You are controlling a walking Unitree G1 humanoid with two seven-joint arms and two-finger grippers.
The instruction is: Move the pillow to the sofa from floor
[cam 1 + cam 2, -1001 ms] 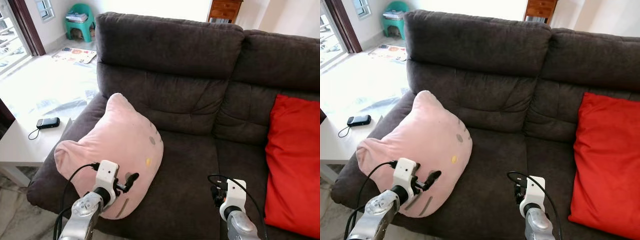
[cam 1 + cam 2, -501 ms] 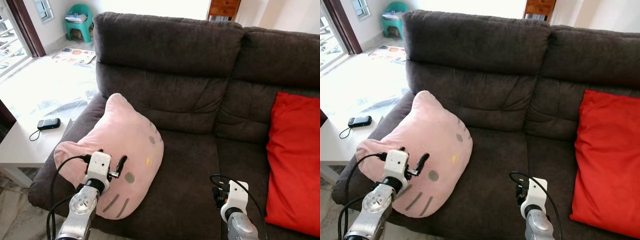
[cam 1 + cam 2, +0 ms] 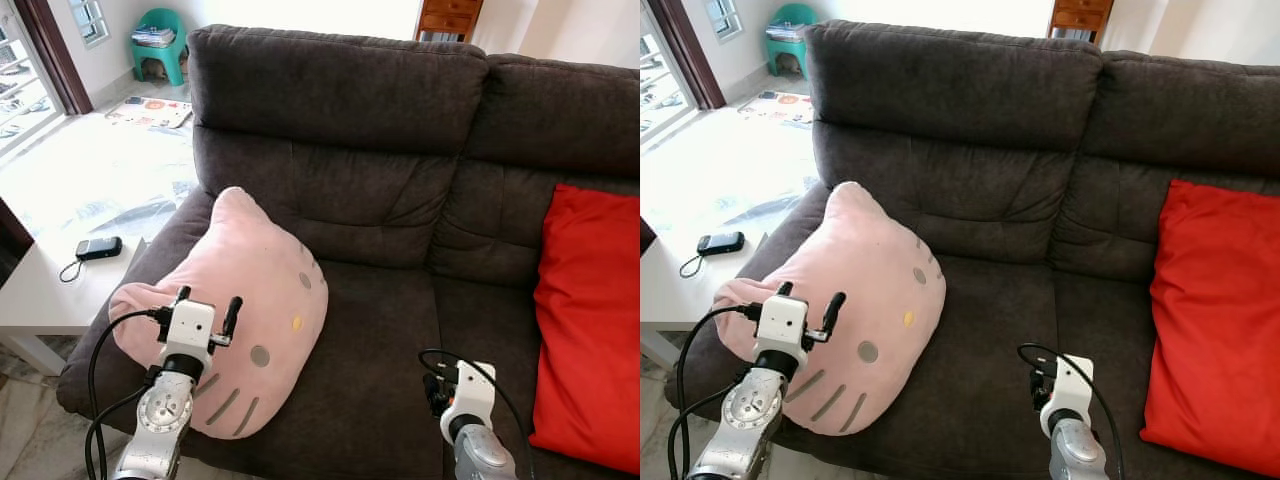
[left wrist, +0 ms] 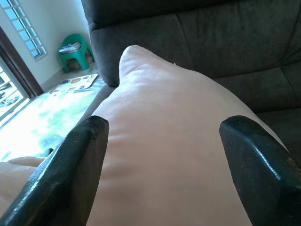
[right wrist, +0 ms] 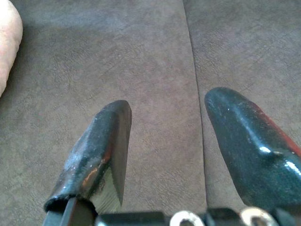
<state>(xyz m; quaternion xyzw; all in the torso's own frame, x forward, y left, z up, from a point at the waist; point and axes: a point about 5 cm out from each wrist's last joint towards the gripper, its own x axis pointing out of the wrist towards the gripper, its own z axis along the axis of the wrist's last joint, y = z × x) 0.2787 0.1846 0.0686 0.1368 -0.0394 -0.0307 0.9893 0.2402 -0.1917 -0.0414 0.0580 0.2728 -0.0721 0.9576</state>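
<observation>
One pink cat-face pillow (image 3: pixel 245 300) leans on the sofa (image 3: pixel 400 150) armrest.

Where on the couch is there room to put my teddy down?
The biggest bare patch on the sofa is the seat between the pink pillow and the red cushion, above the right gripper. The sofa's left end is crowded: the pillow fills it, with the open left gripper over it.

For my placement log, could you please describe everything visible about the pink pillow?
The pink pillow is soft plush shaped like a cat's head, with a pointed ear, grey oval eyes, a yellow nose and grey whiskers. It lies tilted on the left end of the dark grey sofa, leaning over its armrest. The open left gripper is poised by its lower edge.
</observation>
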